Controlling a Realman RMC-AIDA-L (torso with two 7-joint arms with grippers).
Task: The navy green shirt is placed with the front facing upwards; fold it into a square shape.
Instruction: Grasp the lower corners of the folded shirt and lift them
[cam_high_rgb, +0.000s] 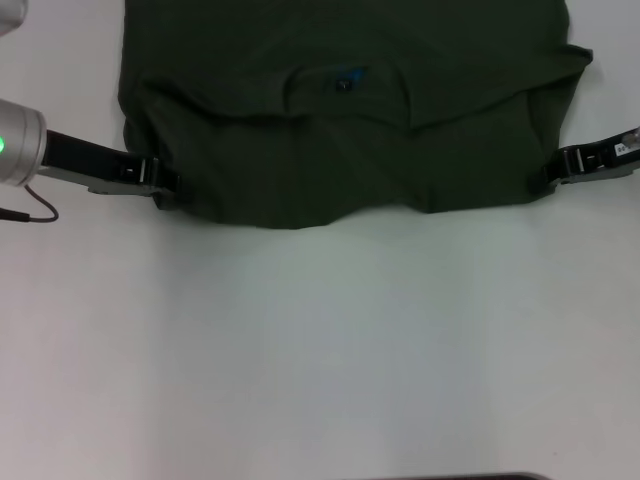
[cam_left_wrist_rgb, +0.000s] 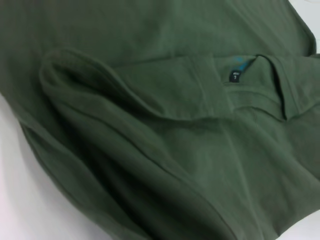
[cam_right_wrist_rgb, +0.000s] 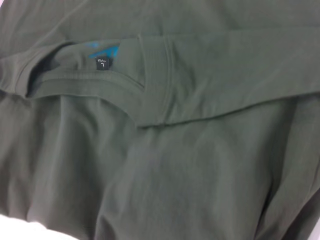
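Observation:
The navy green shirt (cam_high_rgb: 340, 120) lies across the far part of the white table (cam_high_rgb: 320, 350), folded over on itself so its collar and black-and-blue neck tag (cam_high_rgb: 347, 78) show in the middle. My left gripper (cam_high_rgb: 163, 182) pinches the shirt's near left corner. At the near right corner my right gripper (cam_high_rgb: 546, 174) does the same. The near edge between them bows and wrinkles. The left wrist view is filled by shirt (cam_left_wrist_rgb: 165, 150) folds and the neck tag (cam_left_wrist_rgb: 234, 75). In the right wrist view the shirt (cam_right_wrist_rgb: 175, 175) and neck tag (cam_right_wrist_rgb: 102, 64) show, with no fingers.
White tabletop stretches from the shirt's near edge toward me. My left arm's grey housing with a green light (cam_high_rgb: 15, 140) and a thin black cable (cam_high_rgb: 30, 210) sit at the left edge. A dark strip (cam_high_rgb: 480, 476) runs along the table's near edge.

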